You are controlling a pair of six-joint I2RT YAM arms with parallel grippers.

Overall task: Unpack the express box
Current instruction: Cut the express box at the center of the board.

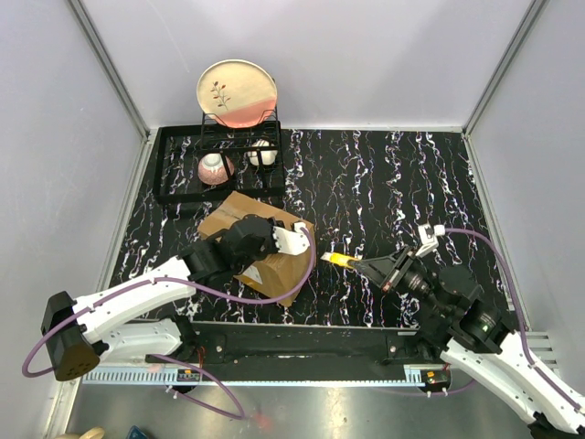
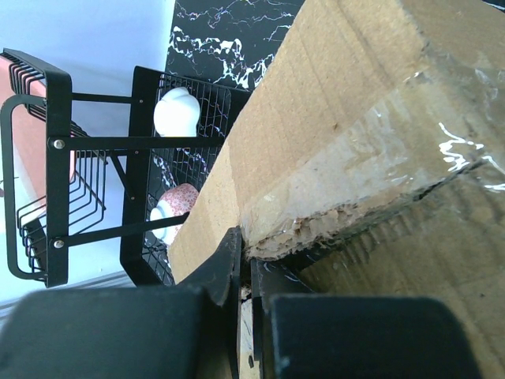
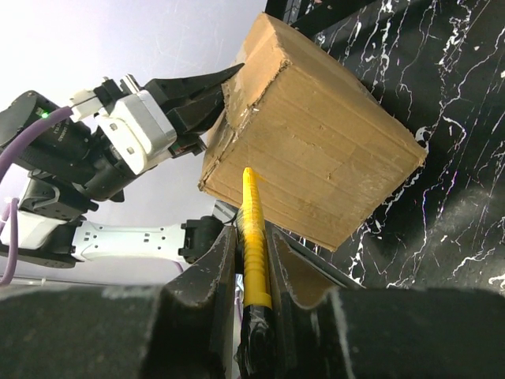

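The brown corrugated cardboard express box (image 1: 272,270) sits flaps-closed on the black marbled counter (image 1: 384,174), just on the near side of the black wire dish rack (image 1: 163,169). The left gripper (image 3: 227,79) has its fingers shut together and pressed against the box's upper edge. Further out from the rack, the right gripper (image 1: 370,267) has its fingers clamped on a slim yellow ridged cutter (image 3: 252,213), tip aimed at the box but short of it. The left press should be firm so the box can't skid into the rack, with the tip steered onto the tape seam and the cut shallow.
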